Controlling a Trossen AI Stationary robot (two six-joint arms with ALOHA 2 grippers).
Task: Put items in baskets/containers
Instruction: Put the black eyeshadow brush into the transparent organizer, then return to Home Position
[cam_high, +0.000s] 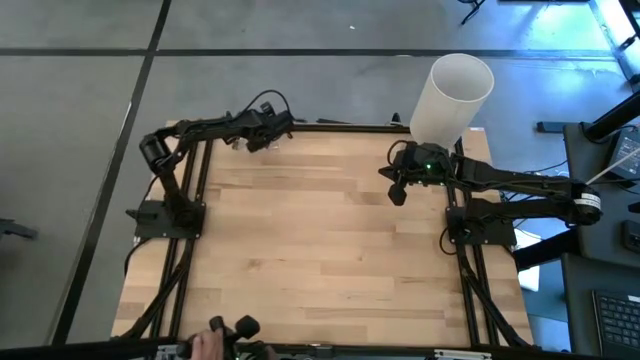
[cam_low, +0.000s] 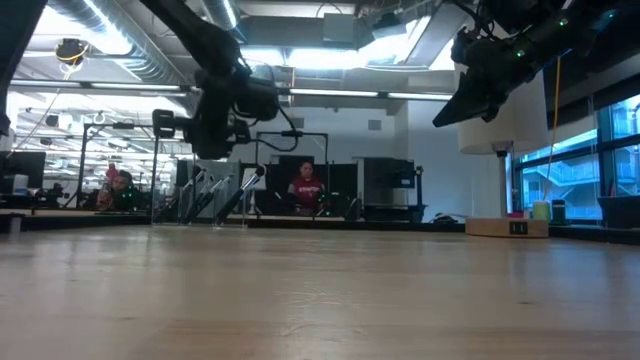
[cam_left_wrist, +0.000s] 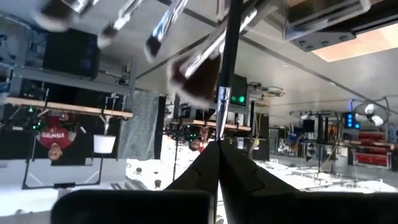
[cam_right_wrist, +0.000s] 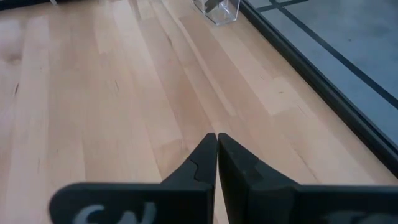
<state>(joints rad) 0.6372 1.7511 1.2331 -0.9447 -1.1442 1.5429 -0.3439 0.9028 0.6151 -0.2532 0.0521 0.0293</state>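
While the left pincer (cam_left_wrist: 219, 149) is clenched on a thin brush handle (cam_left_wrist: 227, 62) at the counter's (cam_high: 330, 250) far edge, beside the other brushes (cam_low: 225, 195), a tilted release could miss the clear container (cam_right_wrist: 219, 9). Right pincer (cam_right_wrist: 216, 140) hovers clenched, empty.

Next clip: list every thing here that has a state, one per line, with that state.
left gripper: fingers shut on a makeup brush, at the table's far edge.
right gripper: fingers shut, holding nothing, above the wood.
clear container: upright near the table's edge.
white cylinder: upright, far right corner.
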